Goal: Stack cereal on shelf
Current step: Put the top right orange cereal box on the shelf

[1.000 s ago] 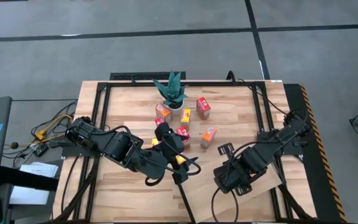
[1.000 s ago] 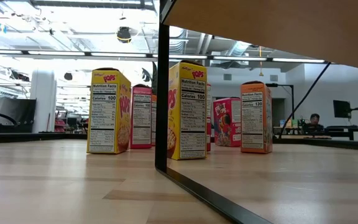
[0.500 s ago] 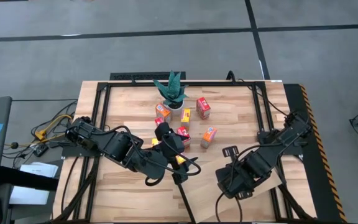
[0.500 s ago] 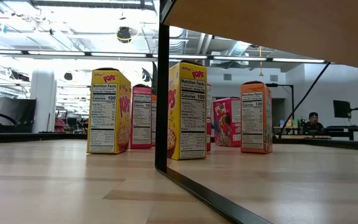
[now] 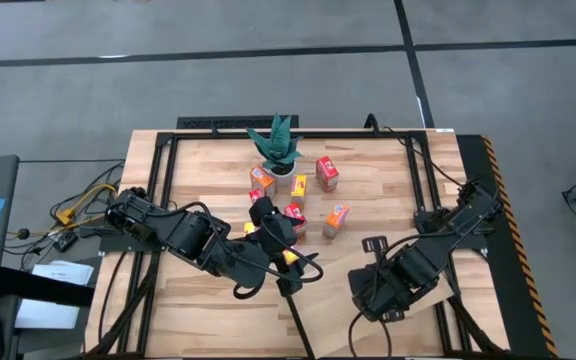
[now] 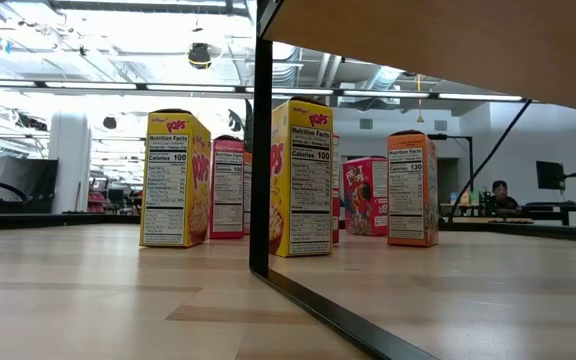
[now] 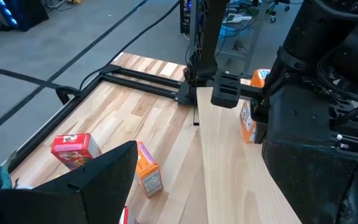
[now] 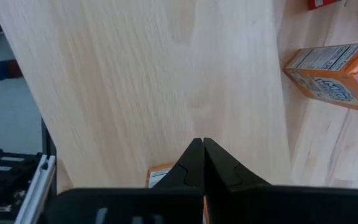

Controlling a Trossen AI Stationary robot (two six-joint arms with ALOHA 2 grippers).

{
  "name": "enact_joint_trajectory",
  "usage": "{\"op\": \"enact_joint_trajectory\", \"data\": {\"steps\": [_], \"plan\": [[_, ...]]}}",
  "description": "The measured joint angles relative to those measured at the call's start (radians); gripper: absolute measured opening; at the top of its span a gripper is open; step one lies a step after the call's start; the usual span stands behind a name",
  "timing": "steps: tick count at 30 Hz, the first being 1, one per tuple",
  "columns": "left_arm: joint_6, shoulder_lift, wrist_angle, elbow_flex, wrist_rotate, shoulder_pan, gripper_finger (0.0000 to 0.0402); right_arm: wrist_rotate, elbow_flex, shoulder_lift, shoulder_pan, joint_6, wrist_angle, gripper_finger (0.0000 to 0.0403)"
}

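At centre frame in the high view: cereal [image 5: 298, 200] clustered upright on the worktop [image 5: 198, 160], just below a potted plant [image 5: 276, 145]. Toward the lower right: shelf [image 8: 135, 81], pale board with one orange box beside it, another standing on it. Left claw [image 5: 266, 216] at the cluster's lower edge, spread wide, gripping nothing visible. Right claw [image 8: 201, 152] over the shelf, fingertips pressed together, nothing between them. Looks barely begun: still calls for placing the remaining boxes.
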Motion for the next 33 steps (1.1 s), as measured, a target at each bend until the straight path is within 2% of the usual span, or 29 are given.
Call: {"op": "enact_joint_trajectory", "data": {"steps": [23, 33], "plan": [[0.000, 0.000, 0.000, 0.000, 0.014, 0.000, 0.0336, -0.012, -0.003, 0.000, 0.051, 0.087, 0.000, 0.0014], [0.001, 0.000, 0.000, 0.000, 0.013, 0.000, 0.0336, -0.021, -0.108, -0.049, 0.065, 0.173, 0.000, 0.0019]]}}
